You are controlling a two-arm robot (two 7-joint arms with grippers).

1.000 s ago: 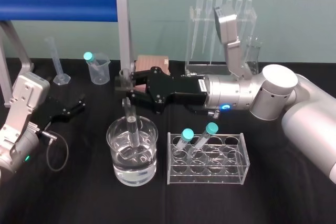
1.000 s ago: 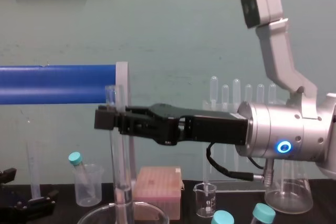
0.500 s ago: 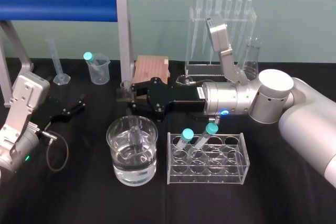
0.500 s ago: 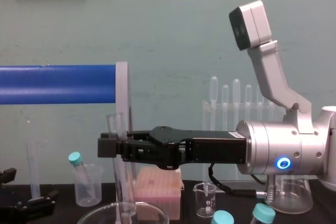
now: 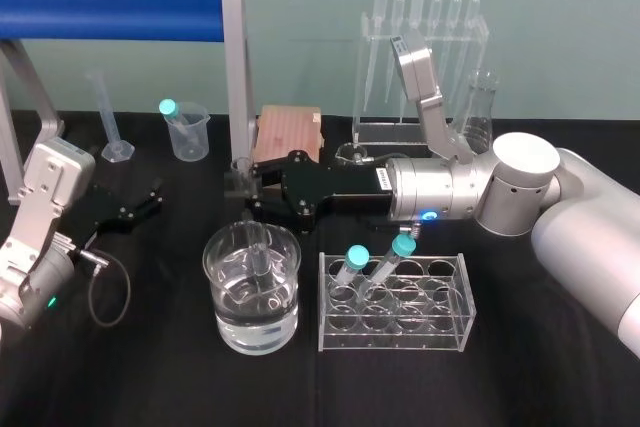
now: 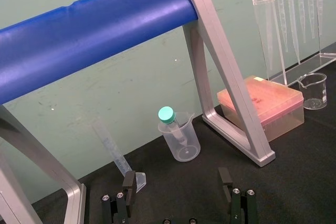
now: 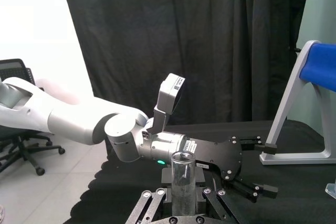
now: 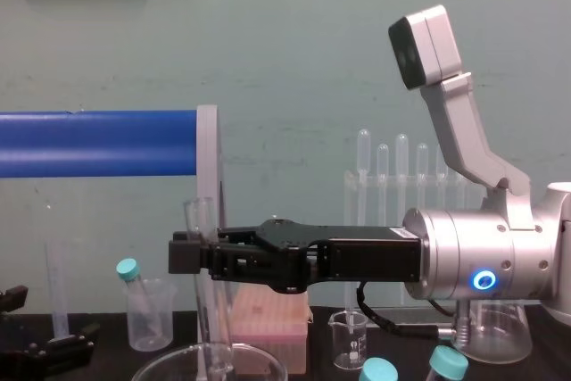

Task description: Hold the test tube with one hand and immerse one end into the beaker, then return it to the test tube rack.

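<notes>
test tube: clamped near its lip by right gripper; lower end down inside beaker, apparently in the water.
head / axis: near upright, slight lean; lip above the jaws, bottom below the beaker rim.
head / rack: test tube rack just beside the beaker, on robot's right of it; two teal-capped tubes toward its left end, remaining wells look free.
head / arms: right arm reaching in from the right, carrying the tube; left gripper parked low, well off to the left over the table.
left wrist / left gripper: fingers spread wide, nothing between them, not aimed at the beaker.
right wrist / grip: test tube standing straight up, pinched between the fingers of right gripper; open lip above them.
chest / test tube: lip above right gripper, shaft running down through the rim of beaker; top leaning a little to robot's left.
next move (judgement): lift along the tube axis until the bottom clears the rim, only then sideways to robot's right toward a free well; going sideways first risks glass on rim.
</notes>
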